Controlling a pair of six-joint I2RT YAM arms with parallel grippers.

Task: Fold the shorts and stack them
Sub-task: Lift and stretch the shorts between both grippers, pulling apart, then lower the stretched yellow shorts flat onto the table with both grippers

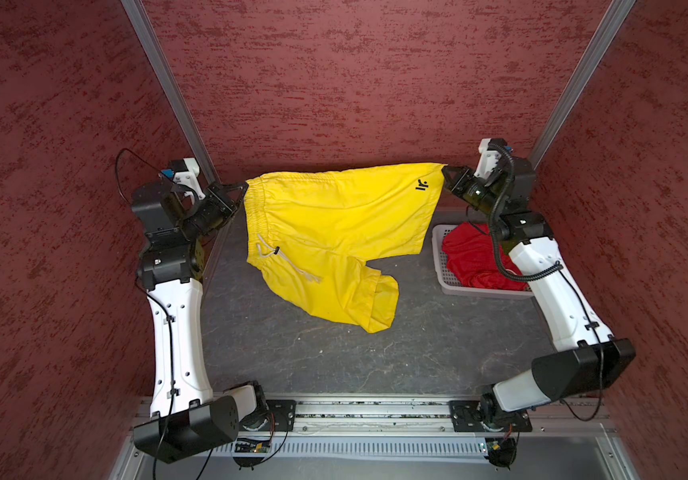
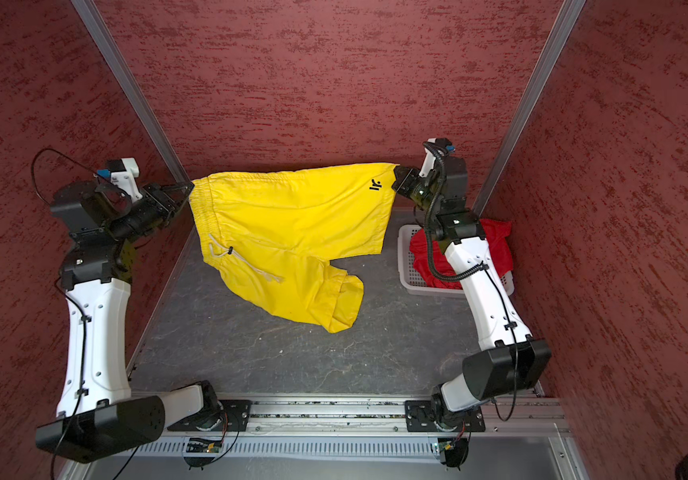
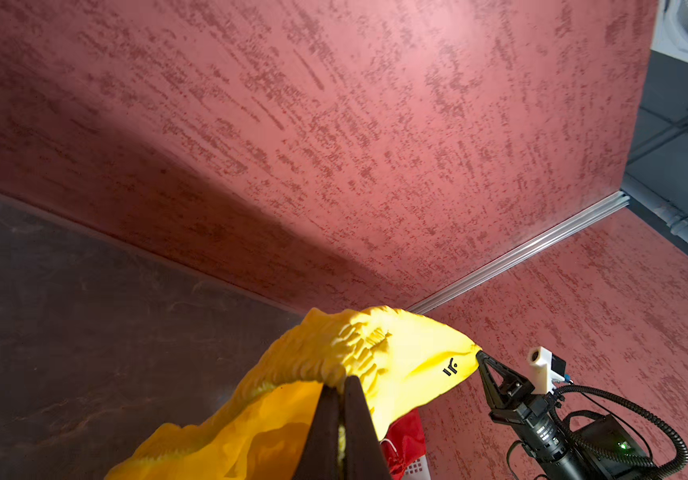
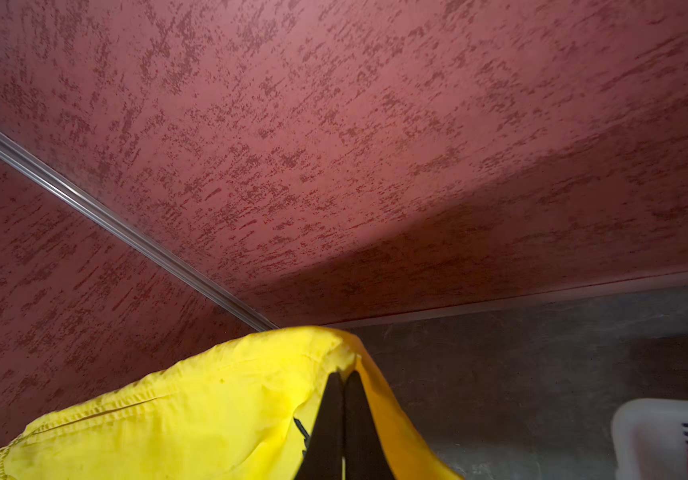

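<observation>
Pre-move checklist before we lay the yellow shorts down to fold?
1. Left gripper jaws shut on the yellow shorts at the waistband corner: ok.
2. Right gripper jaws shut on the leg-hem corner: ok.
3. Top edge stretched straight between the grippers: ok.
4. Second leg hanging flat: not ok, it sags bunched with its hem folded over.
5. Red shorts out of the way in the basket: ok.
6. Drawstring free of both grippers: ok.
</observation>
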